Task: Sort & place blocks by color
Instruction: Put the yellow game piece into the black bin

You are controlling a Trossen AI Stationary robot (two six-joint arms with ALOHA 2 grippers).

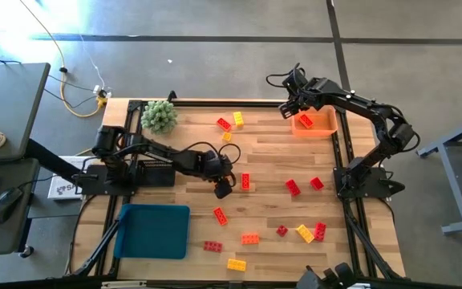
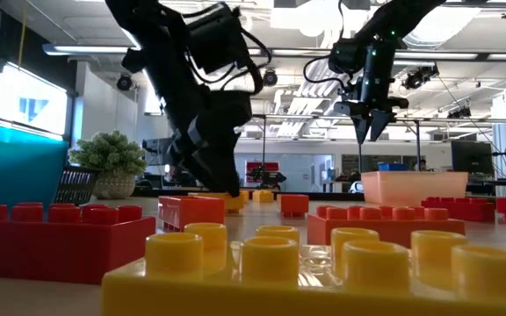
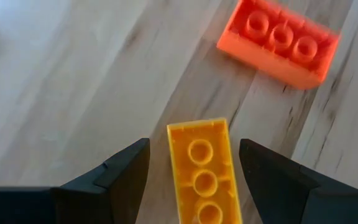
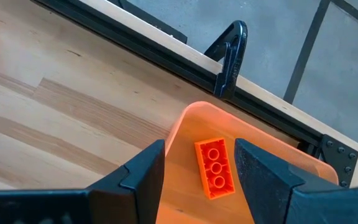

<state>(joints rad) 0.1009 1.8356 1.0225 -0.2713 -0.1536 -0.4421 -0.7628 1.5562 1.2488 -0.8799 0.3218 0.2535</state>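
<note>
High view: light wooden slatted worktop (image 1: 271, 164) with a dark frame, both dark arms over it.
Landmark: translucent orange plastic tray (image 1: 314, 124) at the worktop's far right corner; all places below are given from it.
Right tool (image 1: 295, 110): hangs above the tray's left end, fingers apart with nothing between them.
Right wrist view: one orange studded plastic brick (image 4: 215, 168) lies flat inside the tray, seen between the two dark fingers (image 4: 140, 174) and clear of both.
Left tool (image 1: 224, 186): well to the left of the tray and nearer the front, around mid-worktop, pointing down.
Left tool state: fingers spread wide, astride a yellow-orange studded plastic brick (image 3: 204, 172); small gaps show on either side, so no grip.
Left wrist view: a second orange studded brick (image 3: 278, 42) lies on the wood near that yellow-orange one, apart from it.
Blocks: red, orange and yellow studded bricks (image 1: 293, 187) are scattered over the worktop to the left of the tray and toward the front edge.
Other things: teal flat plastic tray (image 1: 154, 230) at the front left, diagonally across from the orange tray; green spiky plant ball (image 1: 160, 116) far to its left along the back edge.
</note>
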